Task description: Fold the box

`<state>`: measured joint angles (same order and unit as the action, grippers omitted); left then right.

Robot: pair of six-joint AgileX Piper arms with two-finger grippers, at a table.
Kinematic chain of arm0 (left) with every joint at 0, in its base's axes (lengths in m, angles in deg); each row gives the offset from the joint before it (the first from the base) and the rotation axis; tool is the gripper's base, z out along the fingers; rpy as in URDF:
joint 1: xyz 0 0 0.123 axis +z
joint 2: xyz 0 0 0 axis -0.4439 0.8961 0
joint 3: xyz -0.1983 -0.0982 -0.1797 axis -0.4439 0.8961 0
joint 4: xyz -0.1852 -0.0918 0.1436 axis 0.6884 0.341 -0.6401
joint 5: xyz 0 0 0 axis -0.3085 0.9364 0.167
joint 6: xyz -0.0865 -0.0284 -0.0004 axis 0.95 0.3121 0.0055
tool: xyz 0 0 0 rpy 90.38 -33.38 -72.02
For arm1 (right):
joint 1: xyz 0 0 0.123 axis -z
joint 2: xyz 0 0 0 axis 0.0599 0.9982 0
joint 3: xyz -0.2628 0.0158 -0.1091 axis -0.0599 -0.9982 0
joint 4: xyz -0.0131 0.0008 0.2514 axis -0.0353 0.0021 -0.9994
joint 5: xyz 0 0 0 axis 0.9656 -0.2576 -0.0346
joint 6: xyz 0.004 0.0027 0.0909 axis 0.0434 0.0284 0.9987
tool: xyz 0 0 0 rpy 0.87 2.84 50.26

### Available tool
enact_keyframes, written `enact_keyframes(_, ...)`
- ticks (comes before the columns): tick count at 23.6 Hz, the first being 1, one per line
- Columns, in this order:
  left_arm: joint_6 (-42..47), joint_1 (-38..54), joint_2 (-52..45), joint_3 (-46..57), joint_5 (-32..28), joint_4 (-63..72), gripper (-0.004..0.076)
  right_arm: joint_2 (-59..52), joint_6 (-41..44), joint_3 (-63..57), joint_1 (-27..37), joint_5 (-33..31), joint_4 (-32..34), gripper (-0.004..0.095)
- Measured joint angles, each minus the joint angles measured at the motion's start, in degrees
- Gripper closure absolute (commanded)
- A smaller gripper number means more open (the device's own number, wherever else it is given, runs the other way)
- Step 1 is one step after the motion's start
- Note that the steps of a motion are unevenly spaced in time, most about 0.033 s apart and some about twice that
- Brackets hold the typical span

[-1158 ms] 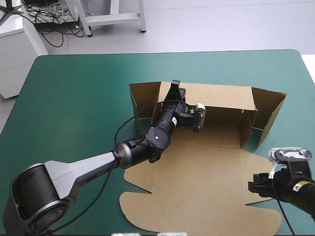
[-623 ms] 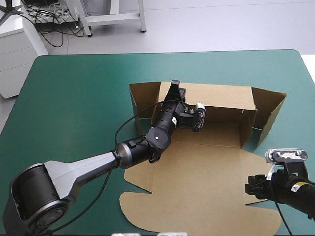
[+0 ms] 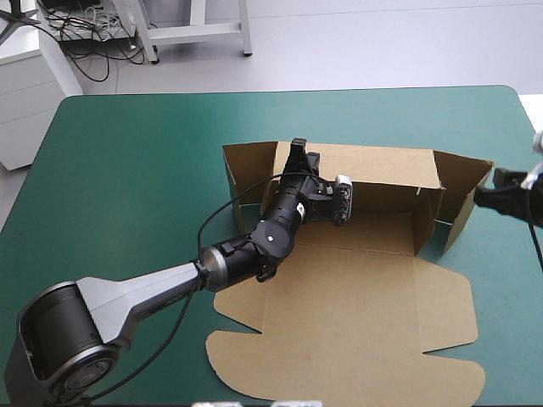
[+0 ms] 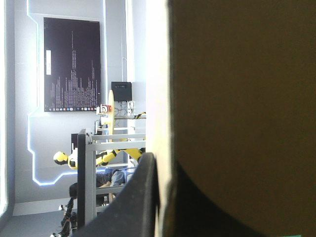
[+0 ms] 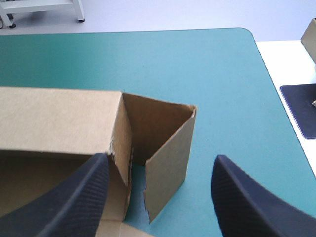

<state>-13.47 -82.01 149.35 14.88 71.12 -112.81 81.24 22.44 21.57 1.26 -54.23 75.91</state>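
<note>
Left gripper (image 3: 297, 151) clamps the box (image 3: 365, 297) by its far wall.

The left arm (image 3: 161, 292) stretches forward, left gripper (image 3: 297, 151) pinched on the box (image 3: 382, 165) wall. The right gripper (image 5: 160, 159) hovers, fingers wide apart

Teal-green table cover (image 3: 127, 170), brown board edge (image 5: 312, 34) beyond
</note>
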Motion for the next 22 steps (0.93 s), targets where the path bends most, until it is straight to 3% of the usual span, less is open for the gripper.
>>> enact_keyframes(9,1.98,-0.57,-1.26,4.68,0.34,-0.25,0.0734,25.42,7.98,14.94,0.00,1.15,4.99,0.0356)
enact_keyframes(13,0.22,-0.95,-2.16,6.90,0.25,-0.30,0.0734,36.13,9.09,23.82,0.00,-2.72,3.59,0.0356)
enact_keyframes(16,-0.06,-1.12,-2.28,7.10,0.64,-0.30,0.0734,45.83,7.37,32.36,0.00,-11.50,0.50,0.0356)
enact_keyframes(18,-0.06,-1.12,-2.28,6.76,0.99,-0.30,0.0734,49.02,6.78,33.43,0.00,-14.19,0.30,0.0356)
enact_keyframes(22,4.38,-1.14,-1.74,5.05,1.96,-0.30,0.0734,49.70,5.95,33.81,0.02,-14.63,0.45,0.0356)
